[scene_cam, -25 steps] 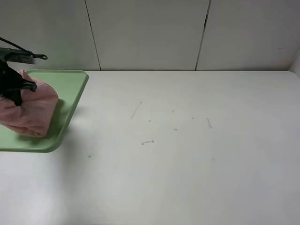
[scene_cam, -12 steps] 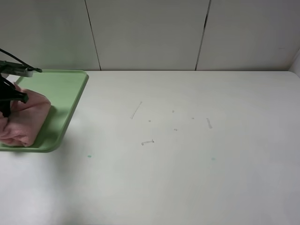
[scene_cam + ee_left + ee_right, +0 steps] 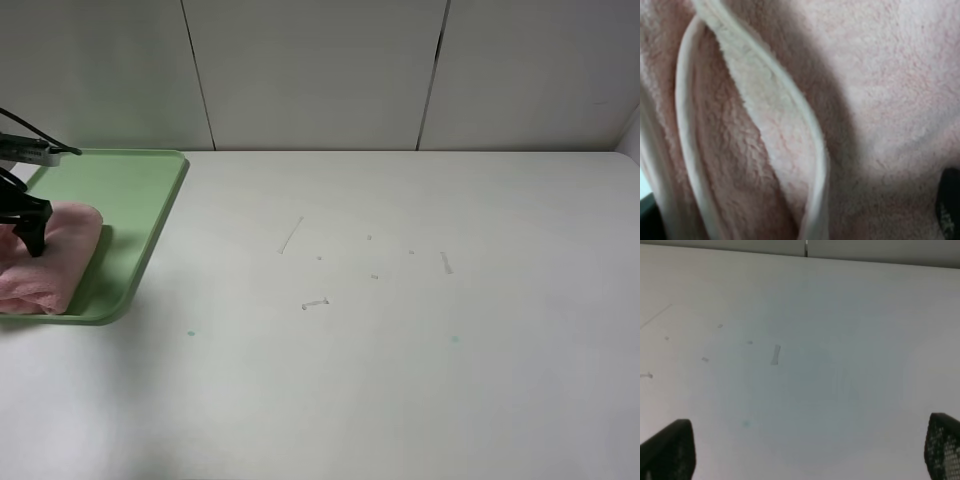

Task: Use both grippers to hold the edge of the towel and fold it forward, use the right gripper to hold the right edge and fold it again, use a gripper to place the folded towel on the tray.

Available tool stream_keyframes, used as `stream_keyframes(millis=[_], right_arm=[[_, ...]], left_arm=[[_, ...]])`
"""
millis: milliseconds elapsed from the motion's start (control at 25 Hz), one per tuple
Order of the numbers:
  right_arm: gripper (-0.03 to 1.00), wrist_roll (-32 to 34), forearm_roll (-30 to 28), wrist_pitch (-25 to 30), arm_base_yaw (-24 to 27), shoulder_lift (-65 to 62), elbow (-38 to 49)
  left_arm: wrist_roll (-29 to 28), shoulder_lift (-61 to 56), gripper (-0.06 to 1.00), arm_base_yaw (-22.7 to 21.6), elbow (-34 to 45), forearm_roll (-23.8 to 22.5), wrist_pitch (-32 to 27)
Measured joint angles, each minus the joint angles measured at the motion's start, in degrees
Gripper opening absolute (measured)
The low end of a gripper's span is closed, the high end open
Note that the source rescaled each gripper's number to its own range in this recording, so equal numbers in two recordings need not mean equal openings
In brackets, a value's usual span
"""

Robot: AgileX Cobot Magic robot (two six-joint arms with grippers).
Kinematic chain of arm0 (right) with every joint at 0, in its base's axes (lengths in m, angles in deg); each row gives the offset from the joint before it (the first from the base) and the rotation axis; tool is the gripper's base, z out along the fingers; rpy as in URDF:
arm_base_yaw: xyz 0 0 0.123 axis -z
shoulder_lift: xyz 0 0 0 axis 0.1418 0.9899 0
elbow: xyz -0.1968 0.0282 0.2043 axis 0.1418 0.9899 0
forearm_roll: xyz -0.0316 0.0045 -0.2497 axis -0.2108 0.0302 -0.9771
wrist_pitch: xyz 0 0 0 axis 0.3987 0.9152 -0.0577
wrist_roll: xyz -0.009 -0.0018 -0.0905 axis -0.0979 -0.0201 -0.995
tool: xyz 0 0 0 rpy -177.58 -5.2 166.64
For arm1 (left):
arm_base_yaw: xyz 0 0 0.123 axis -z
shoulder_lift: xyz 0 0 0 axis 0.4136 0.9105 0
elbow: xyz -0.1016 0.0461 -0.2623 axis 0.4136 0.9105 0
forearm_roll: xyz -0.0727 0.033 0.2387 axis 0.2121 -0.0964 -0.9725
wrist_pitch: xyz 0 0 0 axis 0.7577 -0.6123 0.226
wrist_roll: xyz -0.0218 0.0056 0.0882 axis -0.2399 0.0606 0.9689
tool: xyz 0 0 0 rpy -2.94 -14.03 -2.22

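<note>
Now, closest in, the right wrist view looks over bare white table (image 3: 805, 370), and the right gripper (image 3: 807, 450) shows only its two black fingertips (image 3: 665, 450) at the far corners of that view, spread wide with nothing between them. Across the tabletop sit a few faint scuff marks (image 3: 315, 303) and tiny green specks, well apart from everything else. Over at the left edge of the high view, the towel (image 3: 45, 262) lies bunched and folded on the tray (image 3: 135, 195), covering the near left part of it and running out of view on the left. The left gripper (image 3: 25, 225) sits right at the towel's upper side, a black finger (image 3: 35, 238) down against the cloth; its fingers are apart. Its wrist view is filled with pink terry and a pale stitched hem (image 3: 805, 125) curling through the folds, with just a dark fingertip at either side. Farthest back stands the grey panelled wall (image 3: 320, 70).
</note>
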Motion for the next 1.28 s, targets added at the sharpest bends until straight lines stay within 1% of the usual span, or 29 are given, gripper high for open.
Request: stream_keyframes(millis=[280, 520, 840, 1000, 1200, 1280], right_arm=[[1.0, 0.0, 0.0, 0.0, 0.0, 0.0, 0.0], [1.0, 0.0, 0.0, 0.0, 0.0, 0.0, 0.0], [1.0, 0.0, 0.0, 0.0, 0.0, 0.0, 0.0], [1.0, 0.0, 0.0, 0.0, 0.0, 0.0, 0.0], [1.0, 0.0, 0.0, 0.0, 0.0, 0.0, 0.0], [1.0, 0.0, 0.0, 0.0, 0.0, 0.0, 0.0]], left_arm=[[-0.2, -1.8, 1.0, 0.0, 0.0, -0.1, -0.7], [-0.4, -7.3, 1.0, 0.0, -0.7, 0.0, -4.1], [-0.4, -17.6, 1.0, 0.3, -0.7, 4.4, -10.5], [-0.4, -23.4, 1.0, 2.6, -0.7, 5.1, -15.0], [-0.4, -30.5, 1.0, 7.2, -0.7, 5.5, -19.5], [-0.4, -33.5, 1.0, 9.1, -0.7, 6.5, -21.3]])
